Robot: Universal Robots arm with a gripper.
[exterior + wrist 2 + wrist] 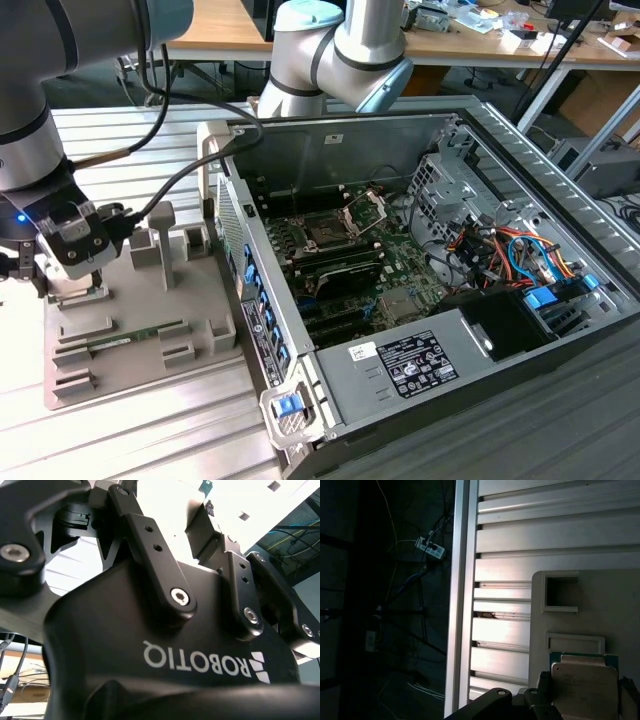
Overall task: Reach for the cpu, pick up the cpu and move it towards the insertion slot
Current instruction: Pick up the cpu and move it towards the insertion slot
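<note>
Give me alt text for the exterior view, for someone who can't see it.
The robot arm's gripper hangs just above a grey parts tray at the exterior view's left, where a green memory stick lies. At the right stands an open computer case, the insertion slot near the middle of its motherboard.

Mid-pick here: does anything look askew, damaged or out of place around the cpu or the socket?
Nothing stands out. In the first wrist view the cpu lies flat and square on the grey fixture. In the exterior view the hand is down at that fixture, and the insertion slot stands with its bracket raised.
</note>
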